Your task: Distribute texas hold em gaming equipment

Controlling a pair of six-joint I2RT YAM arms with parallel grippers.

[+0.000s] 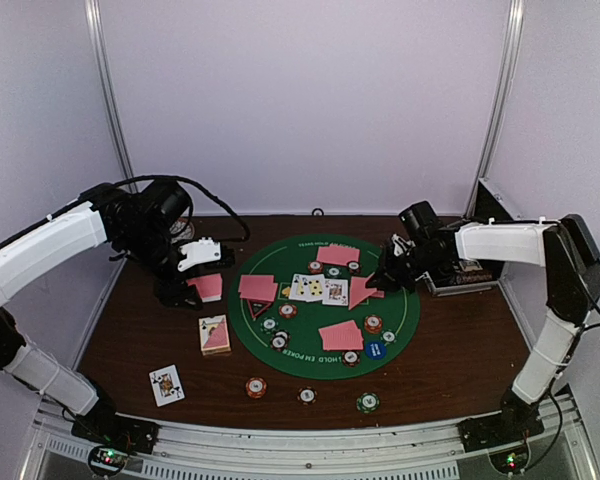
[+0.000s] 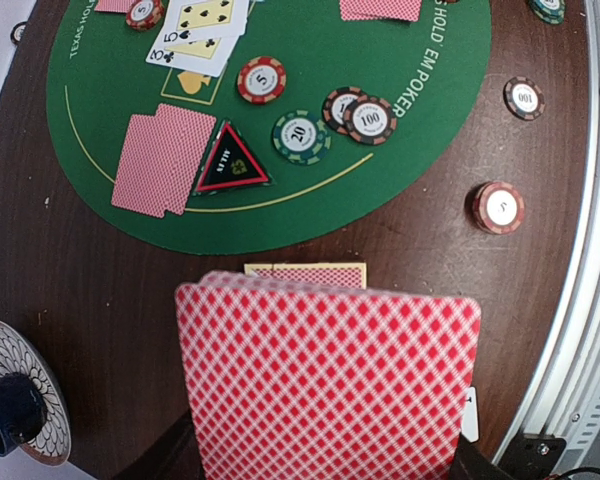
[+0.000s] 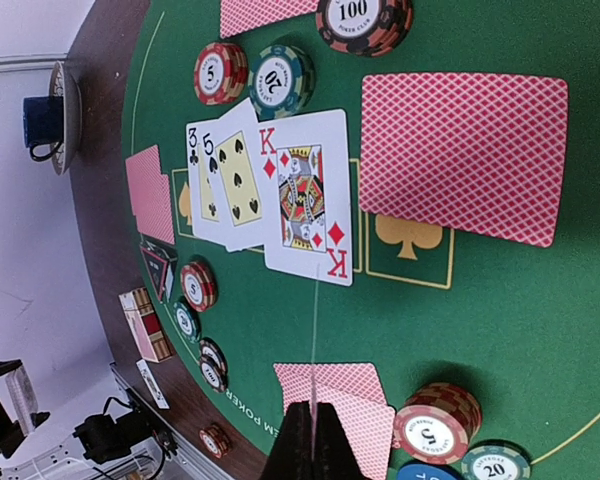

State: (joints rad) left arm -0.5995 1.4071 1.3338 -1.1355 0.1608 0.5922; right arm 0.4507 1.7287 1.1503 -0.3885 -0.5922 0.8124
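Note:
My left gripper (image 1: 183,291) grips a stack of red-backed cards (image 1: 209,286) and holds it over the brown table, left of the green mat (image 1: 398,312). In the left wrist view these cards (image 2: 325,375) fill the lower frame and hide the fingers. My right gripper (image 1: 382,278) is shut on one red-backed card (image 1: 361,291) above the mat's right side. In the right wrist view this card (image 3: 313,340) shows edge-on between the shut fingers (image 3: 330,450), above two face-down cards (image 3: 355,405). Three face-up cards (image 3: 270,190) lie mid-mat. A red-edged triangle (image 2: 230,160) and striped chips (image 2: 301,136) lie close by.
A card box (image 1: 215,334) and a face-up card (image 1: 166,384) lie on the table at front left. Three chips (image 1: 307,395) sit off the mat at the front. A dark blue cup on a patterned plate (image 2: 15,410) stands at the left. The chip case (image 1: 462,276) is at the right.

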